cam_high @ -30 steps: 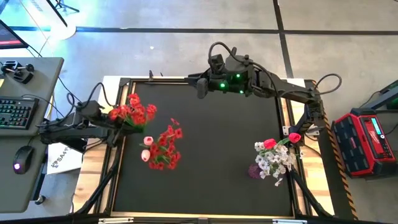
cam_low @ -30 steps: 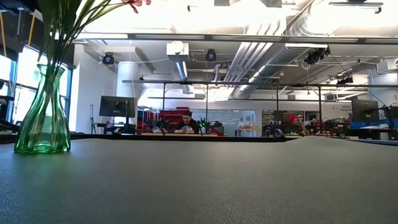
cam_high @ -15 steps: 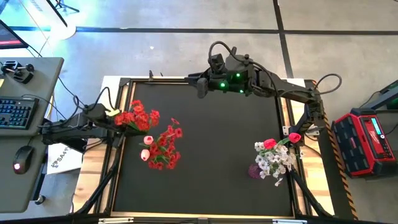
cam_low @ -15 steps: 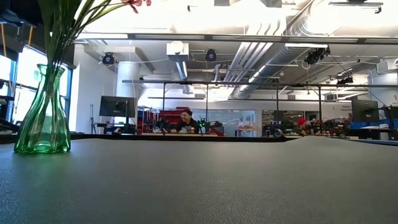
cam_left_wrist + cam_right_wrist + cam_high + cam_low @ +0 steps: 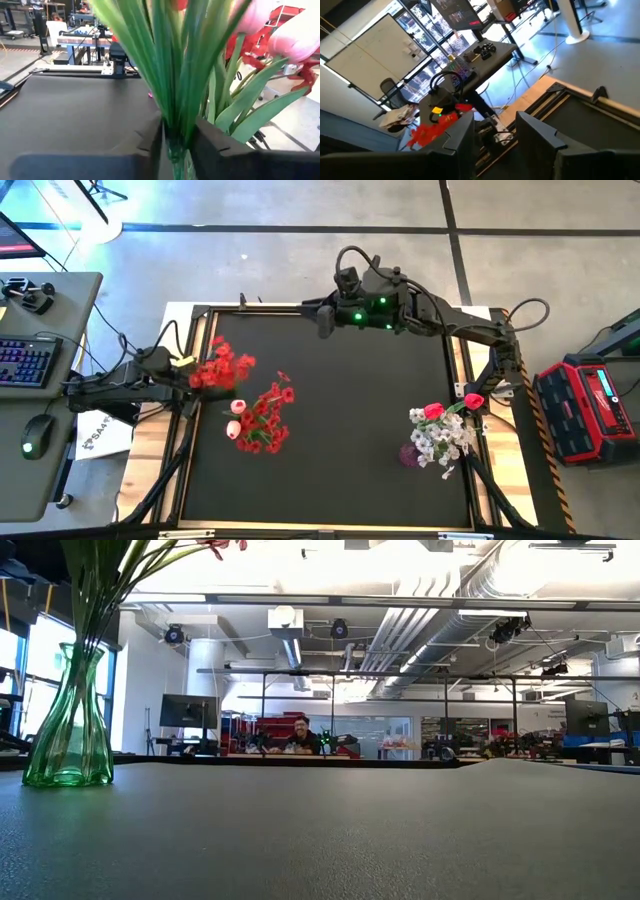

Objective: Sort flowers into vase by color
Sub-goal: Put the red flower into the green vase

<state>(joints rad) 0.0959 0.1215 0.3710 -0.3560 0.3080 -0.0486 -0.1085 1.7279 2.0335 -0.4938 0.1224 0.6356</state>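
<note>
My left gripper [image 5: 188,380] is at the table's left edge, shut on a sprig of red blossoms [image 5: 222,368]. In the left wrist view its green stems [image 5: 175,75] rise from between my fingers. Just right of it stands a green glass vase [image 5: 68,725] with red blossoms [image 5: 265,420] and pale pink tulip buds [image 5: 238,407]. A purple vase [image 5: 408,455] near the right edge holds white-grey blossoms [image 5: 443,440] and red-pink rosebuds [image 5: 433,411]. My right gripper [image 5: 325,321] waits open over the far edge [image 5: 492,132]. My left gripper pinches the red sprig by its bundle of green stems [image 5: 176,131] between the two fingers [image 5: 150,140], which lie across the stems. It comes level from the table's left. The sprig is lifted clear, with its blossoms [image 5: 225,366] out toward the table's right.
The black mat [image 5: 340,390] lies bare between the two vases. A desk with keyboard [image 5: 25,362] and mouse [image 5: 30,445] stands left of the table, a red case [image 5: 590,405] to its right. A person [image 5: 303,735] sits far off in the room.
My left gripper has carried the red sprig a little toward the table's right, nearer the green vase. The blossoms now sit closer to the vase's own red cluster.
</note>
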